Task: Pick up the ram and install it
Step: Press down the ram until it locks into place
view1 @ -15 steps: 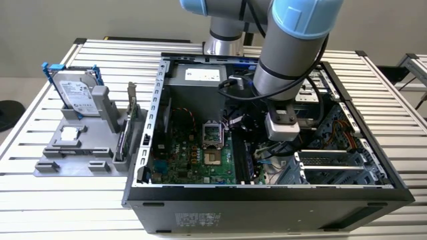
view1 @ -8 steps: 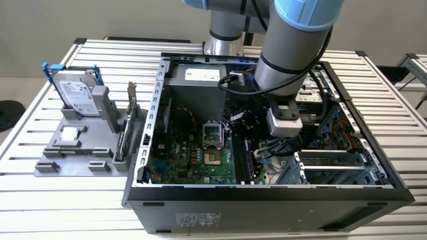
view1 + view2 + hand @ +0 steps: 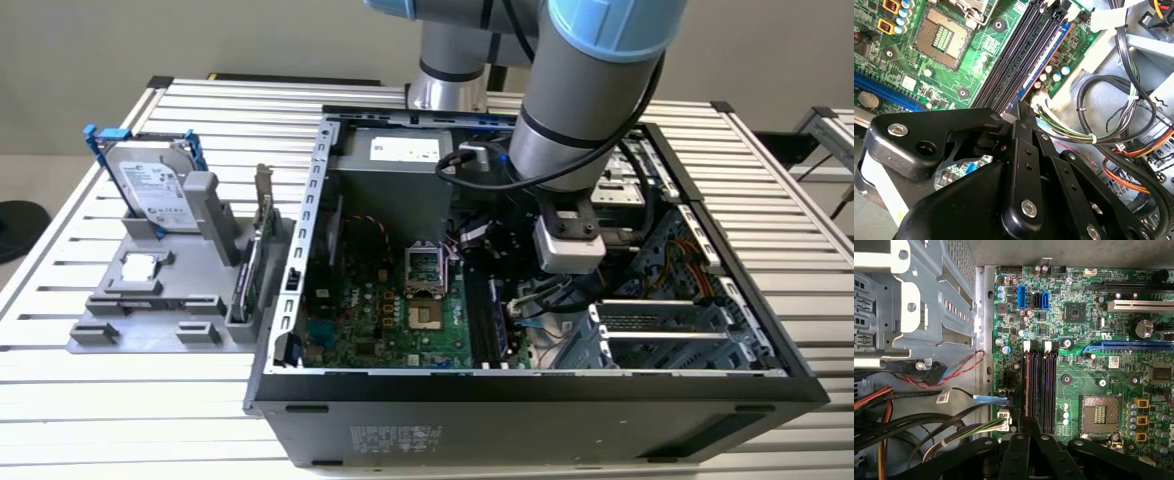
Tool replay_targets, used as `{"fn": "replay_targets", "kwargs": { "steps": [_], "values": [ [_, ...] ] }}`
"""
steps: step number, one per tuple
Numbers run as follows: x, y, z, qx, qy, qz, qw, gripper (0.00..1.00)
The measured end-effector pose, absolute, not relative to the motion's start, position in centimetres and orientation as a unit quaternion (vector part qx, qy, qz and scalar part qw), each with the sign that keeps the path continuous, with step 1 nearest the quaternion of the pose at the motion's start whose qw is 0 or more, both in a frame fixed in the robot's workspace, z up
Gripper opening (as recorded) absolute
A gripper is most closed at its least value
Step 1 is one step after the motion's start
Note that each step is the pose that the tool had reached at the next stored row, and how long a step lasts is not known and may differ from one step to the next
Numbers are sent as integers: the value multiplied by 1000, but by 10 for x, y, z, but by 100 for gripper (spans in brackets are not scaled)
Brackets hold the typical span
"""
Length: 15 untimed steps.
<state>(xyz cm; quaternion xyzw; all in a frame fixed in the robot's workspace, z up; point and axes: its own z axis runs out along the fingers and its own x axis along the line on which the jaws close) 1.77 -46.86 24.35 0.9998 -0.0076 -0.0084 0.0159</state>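
- The black metal jaws (image 3: 1023,107) of the grey-and-blue robot arm (image 3: 587,110) were seen lowered inside the open black computer case (image 3: 534,420), which lay on its side on the ribbed aluminium tabletop (image 3: 134,400).
- In both wrist views the jaws (image 3: 1030,421) were drawn together, with only a thin seam left between the fingers (image 3: 1026,165). Their tips were held just above one end of the four long black memory slots (image 3: 1041,390).
- Whether the ram was pinched in that seam could not be told, because the tips were masked by the black linkage. Its long blue strip with a gold-orange edge could be picked out, running to the jaw tips.
- All the slots (image 3: 1019,50) but the outermost, which had the ram along it, were seen bare along their visible length. Their near ends were covered by the jaws.
- The green motherboard (image 3: 360,300) and its square silver processor socket (image 3: 1099,415) were left exposed beside the slots.
- In the exterior view the jaw tips were lost among the bundled black, orange and white cables (image 3: 1104,100).
- On the exterior view's left, a silver hard drive in a blue frame (image 3: 150,185) and a green card with a metal bracket (image 3: 256,250) were held upright in a grey moulded tray (image 3: 147,320), well apart from the arm.
- A perforated grey metal drive cage (image 3: 914,305) was cut off at the edge of the first wrist view.
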Motion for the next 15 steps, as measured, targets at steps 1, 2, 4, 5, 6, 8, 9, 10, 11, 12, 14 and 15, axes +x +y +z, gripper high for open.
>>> {"fn": "replay_targets", "kwargs": {
  "steps": [1,2,4,5,6,8,9,10,11,12,14,15],
  "values": [
    [18,-469,244,1000,-8,-8,16,0],
    [18,-469,244,1000,-8,-7,16,0],
    [18,-469,244,1000,-8,-6,16,0],
    [18,-469,244,1000,-8,-6,16,0],
    [18,-469,244,1000,-8,-5,16,0],
    [18,-469,244,1000,-7,-4,16,0],
    [18,-469,244,1000,-6,-3,16,0],
    [18,-469,244,1000,-5,-3,16,0],
    [18,-469,244,1000,-4,-2,16,0],
    [18,-469,244,1000,-2,-2,16,0],
    [18,-469,244,1000,2,-1,16,0],
    [18,-469,244,1000,3,0,16,0]
  ]
}}
